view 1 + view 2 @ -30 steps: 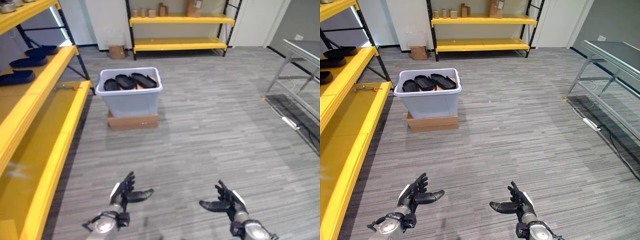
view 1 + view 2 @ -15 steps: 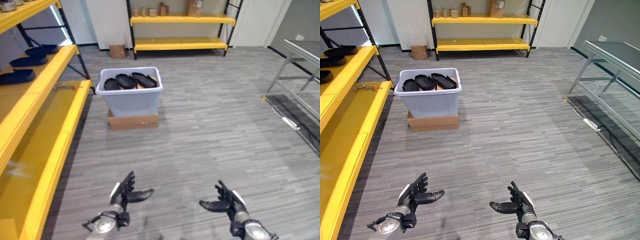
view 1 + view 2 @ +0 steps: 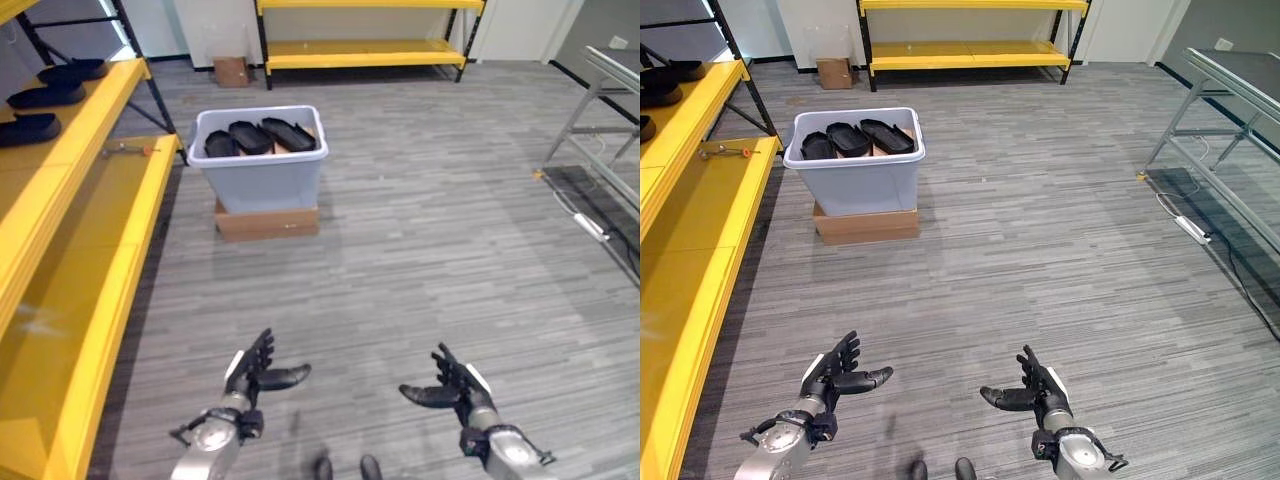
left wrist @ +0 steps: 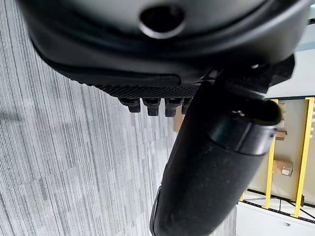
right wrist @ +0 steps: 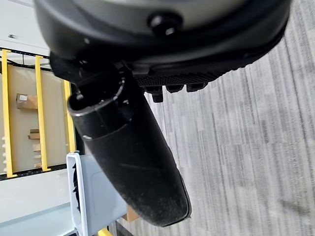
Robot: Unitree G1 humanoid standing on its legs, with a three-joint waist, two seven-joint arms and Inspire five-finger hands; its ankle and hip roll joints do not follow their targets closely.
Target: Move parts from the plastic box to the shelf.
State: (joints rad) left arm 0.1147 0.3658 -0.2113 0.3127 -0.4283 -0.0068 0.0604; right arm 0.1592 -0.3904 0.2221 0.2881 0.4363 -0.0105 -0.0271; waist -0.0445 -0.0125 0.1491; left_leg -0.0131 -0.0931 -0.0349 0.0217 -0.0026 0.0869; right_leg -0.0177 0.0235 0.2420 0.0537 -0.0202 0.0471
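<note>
My left hand [image 3: 252, 372] and right hand [image 3: 450, 385] are both spread and empty, high above the floor. The black parts [image 3: 252, 136] lie in the plastic box [image 3: 260, 185], well ahead. I should walk close before reaching, then carry each part to the yellow shelf [image 3: 90, 215].

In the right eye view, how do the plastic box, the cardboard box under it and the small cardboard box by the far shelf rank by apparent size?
1. Plastic box
2. Cardboard box under it
3. Small cardboard box by the far shelf; it is farther away, so its true size is unsure.
</note>
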